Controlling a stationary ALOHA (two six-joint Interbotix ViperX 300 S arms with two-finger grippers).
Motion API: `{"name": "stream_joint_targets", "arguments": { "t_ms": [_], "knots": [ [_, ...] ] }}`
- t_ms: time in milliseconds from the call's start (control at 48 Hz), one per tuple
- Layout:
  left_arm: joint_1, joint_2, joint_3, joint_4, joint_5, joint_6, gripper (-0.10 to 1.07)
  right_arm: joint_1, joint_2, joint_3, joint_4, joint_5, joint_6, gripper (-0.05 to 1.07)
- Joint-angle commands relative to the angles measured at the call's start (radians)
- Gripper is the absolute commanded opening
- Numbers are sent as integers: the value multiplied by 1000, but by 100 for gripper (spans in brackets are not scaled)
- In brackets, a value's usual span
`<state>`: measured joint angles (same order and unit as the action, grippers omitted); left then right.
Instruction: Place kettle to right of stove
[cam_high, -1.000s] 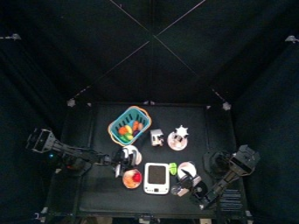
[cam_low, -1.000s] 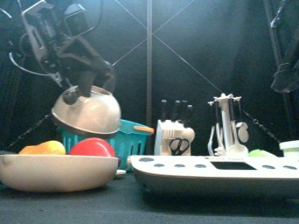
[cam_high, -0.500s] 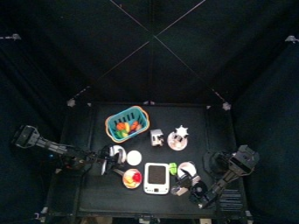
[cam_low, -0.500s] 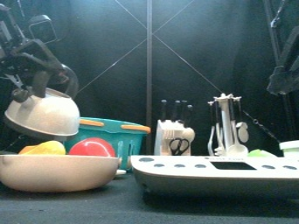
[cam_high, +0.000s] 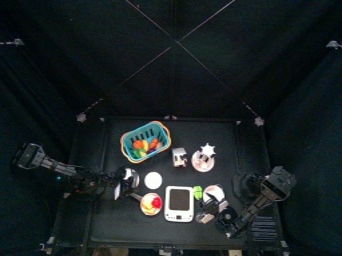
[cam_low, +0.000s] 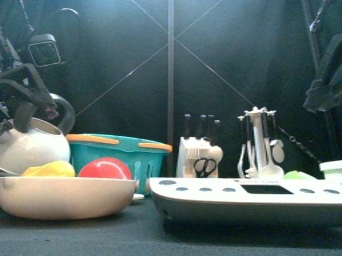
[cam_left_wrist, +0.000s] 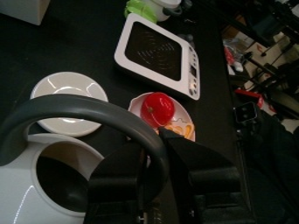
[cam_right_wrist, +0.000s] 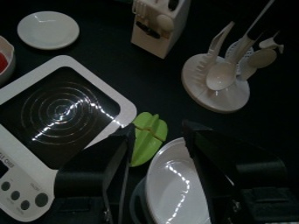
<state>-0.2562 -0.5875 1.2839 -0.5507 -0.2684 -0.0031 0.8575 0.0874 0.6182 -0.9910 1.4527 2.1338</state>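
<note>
- At the table's left edge the kettle (cam_low: 30, 148) hangs from the left gripper (cam_left_wrist: 149, 188), whose jaws are clamped on its dark arched handle (cam_left_wrist: 82, 118).
- From the front the kettle looks tilted, its round white body shiny and smooth, the handle arching over the top; I cannot make out the spout or which way it points.
- It sits left of the fruit bowl (cam_low: 70, 192) and the teal ribbed basket (cam_low: 123, 160), well to the left of the stove (cam_high: 181, 203).
- That stove is a white rounded slab with a dark ringed top panel (cam_right_wrist: 61, 112), its long side running front to back in the overhead view.
- Beside it lie a white round plate (cam_left_wrist: 68, 89) and a green piece (cam_right_wrist: 145, 136).
- Over at the front right corner the right gripper (cam_right_wrist: 162, 171) is open above a glossy white dish (cam_right_wrist: 177, 185).
</note>
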Motion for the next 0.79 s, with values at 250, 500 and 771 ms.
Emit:
{"name": "stream_joint_targets", "arguments": {
  "t_ms": [250, 500, 771],
  "knots": [
    [41, 31, -17, -18, -38, 2, 76, -14, -2, -17, -5, -15, 2, 83],
    [64, 74, -18, -17, -64, 3, 85, -17, -2, -17, -5, -15, 2, 83],
    [84, 51, -11, -12, -64, 8, 85, -17, -2, -17, -5, -15, 2, 83]
  ]
}}
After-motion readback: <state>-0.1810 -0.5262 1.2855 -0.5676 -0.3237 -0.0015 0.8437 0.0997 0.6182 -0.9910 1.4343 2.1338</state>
